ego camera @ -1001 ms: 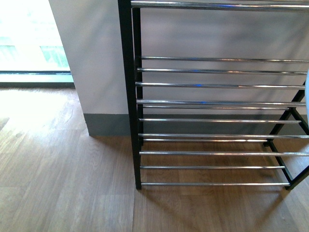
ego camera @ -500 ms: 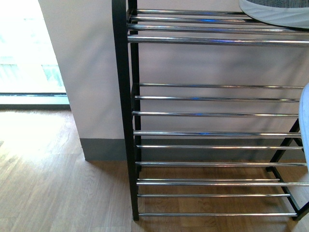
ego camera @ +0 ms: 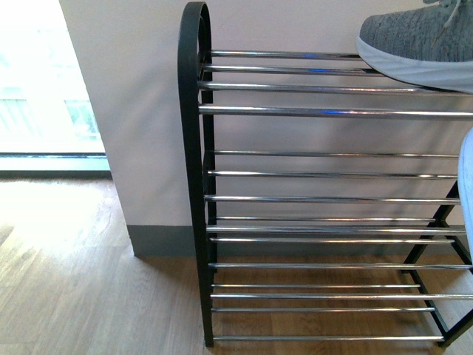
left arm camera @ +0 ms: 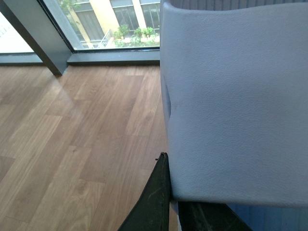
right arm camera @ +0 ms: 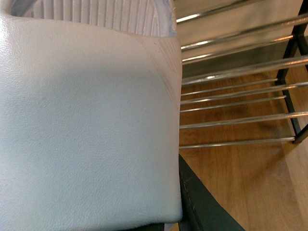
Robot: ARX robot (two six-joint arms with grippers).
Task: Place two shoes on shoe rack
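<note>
The shoe rack (ego camera: 194, 185) stands against the wall, with a black frame, a curved top end and chrome bars. One grey knit shoe (ego camera: 414, 41) has its white-soled toe over the top shelf's bars at the upper right. A pale surface (ego camera: 466, 194) shows at the right edge at mid-rack height. In the left wrist view my left gripper (left arm camera: 183, 204) is shut on a shoe, whose pale heel (left arm camera: 236, 106) fills the frame beside a black finger (left arm camera: 153, 202). My right gripper (right arm camera: 168, 211) is shut on the other shoe (right arm camera: 86, 130), with the rack's bars (right arm camera: 236, 96) just beyond it.
A white wall pillar (ego camera: 126, 111) with a grey skirting (ego camera: 159, 240) stands left of the rack. A bright floor-level window (ego camera: 37, 89) lies further left. Wooden floor (ego camera: 81, 296) spreads in front of the rack.
The front view has risen: the rack's curved top end and top shelf now show. The grey shoe's toe has come into view over the top bars at the upper right.
</note>
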